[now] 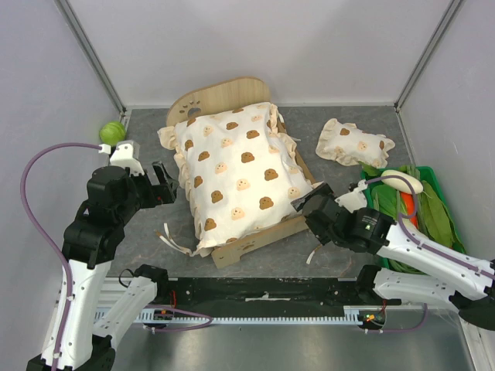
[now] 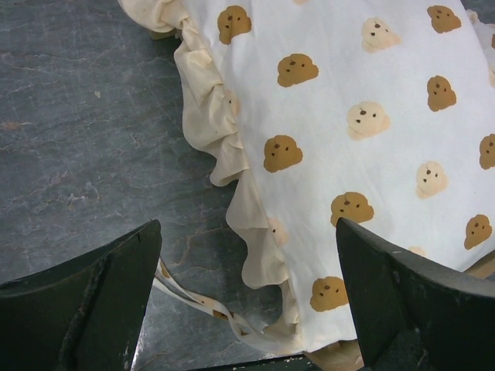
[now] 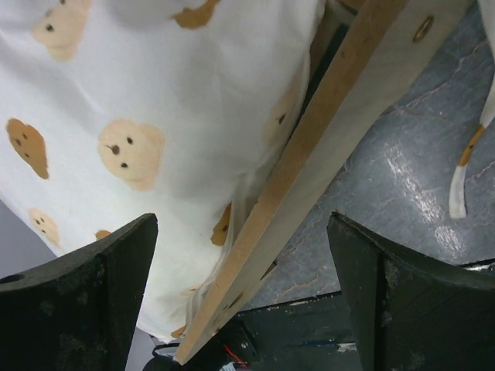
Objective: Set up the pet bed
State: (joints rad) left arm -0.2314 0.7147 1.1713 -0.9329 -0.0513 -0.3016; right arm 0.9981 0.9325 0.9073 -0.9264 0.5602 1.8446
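Both your grippers are released: the left gripper (image 1: 165,188) beside the cushion (image 1: 240,162), the right gripper (image 1: 313,199) at the bed (image 1: 228,91) rail.

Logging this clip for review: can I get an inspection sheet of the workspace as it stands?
Surface: dark grey table, with fabric ties trailing on it.
Job's things: pet bed, with the bear-print cushion lying on it; matching frilled pillow at right rear.
Clutter: green ball at left rear; green bin of vegetables on the right.
Grippers: left gripper open by the cushion's frill; right gripper open, straddling the bed's wooden rail.
Cables: purple cable loops off the left arm.
Surroundings: white walls, metal corner posts.
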